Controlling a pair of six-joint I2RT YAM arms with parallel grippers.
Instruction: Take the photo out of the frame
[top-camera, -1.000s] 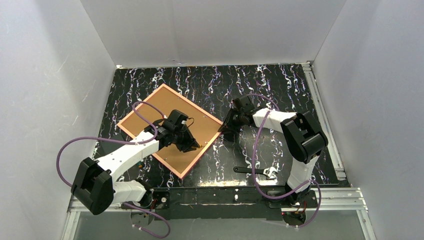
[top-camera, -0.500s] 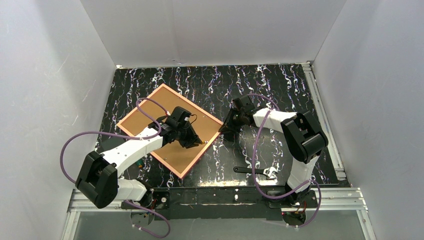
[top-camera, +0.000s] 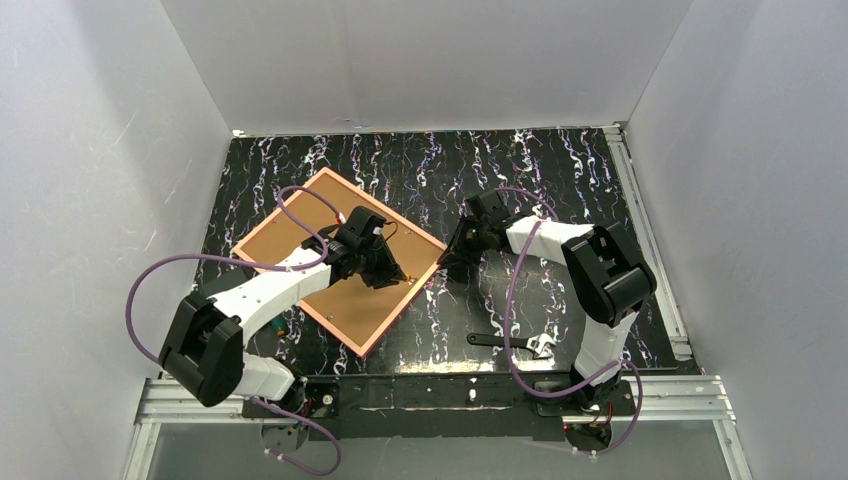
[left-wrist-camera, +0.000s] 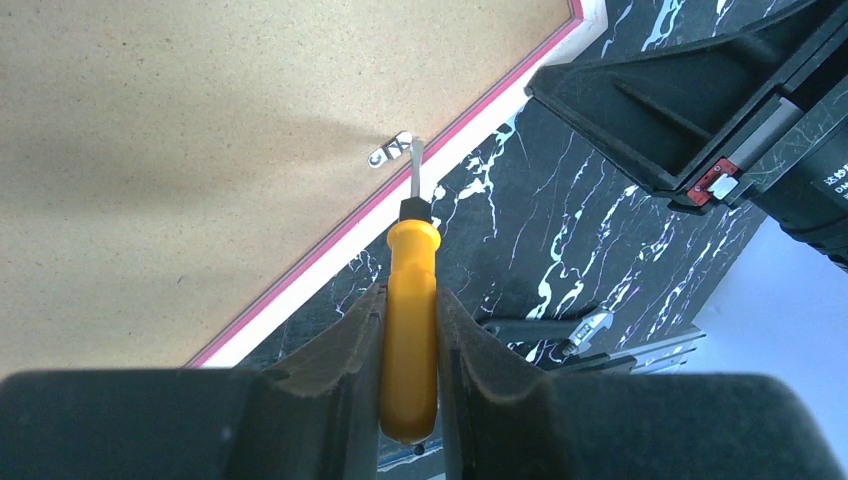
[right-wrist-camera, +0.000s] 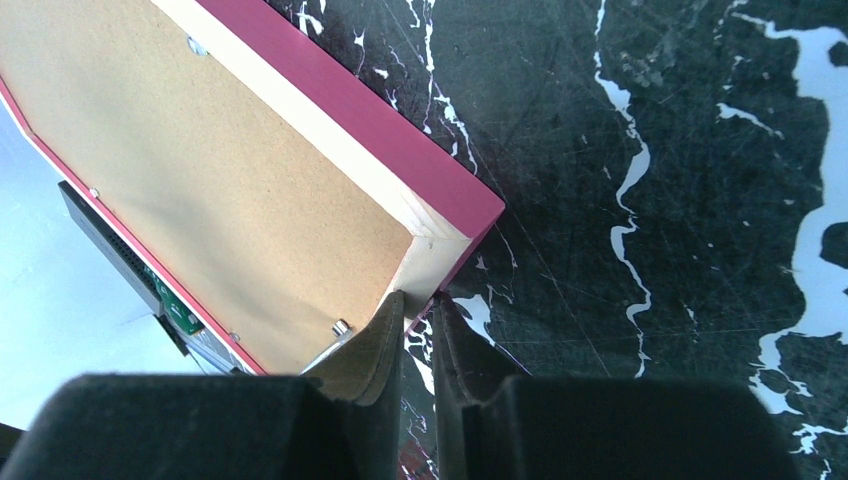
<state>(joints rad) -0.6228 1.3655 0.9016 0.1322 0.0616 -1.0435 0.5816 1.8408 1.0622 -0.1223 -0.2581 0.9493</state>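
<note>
The frame (top-camera: 385, 206) lies back-up on the black, white-veined bench (top-camera: 480, 170), turned like a diamond left of centre in the overhead view. It is a thin, flat rectangle with a glossy pink-red border and a pale inner edge. What sits in it is a brown fibreboard back panel (left-wrist-camera: 200, 130), matt and finely speckled, filling the whole opening. A small bright metal tab (left-wrist-camera: 390, 153) rests on the panel just inside the border. The photo is hidden from where I stand; only the board side faces up.

The left fingers (left-wrist-camera: 345, 345) are clamped on a screwdriver (left-wrist-camera: 412, 290) with a smooth orange-yellow handle and a slim steel shaft. It points away from them toward the upper middle of the wrist view, with its tip at the tab by the frame's edge.

The right fingers (right-wrist-camera: 375, 345) are at the frame's right-hand corner, drawn close together. One is over the edge of the panel and the other is outside over the bench, with the rim running into the narrow gap between them. Whether they truly pinch the rim I cannot tell.

A metal wrench (top-camera: 515, 343) lies flat on the bench, well apart from the frame, in the lower right of the overhead view
</note>
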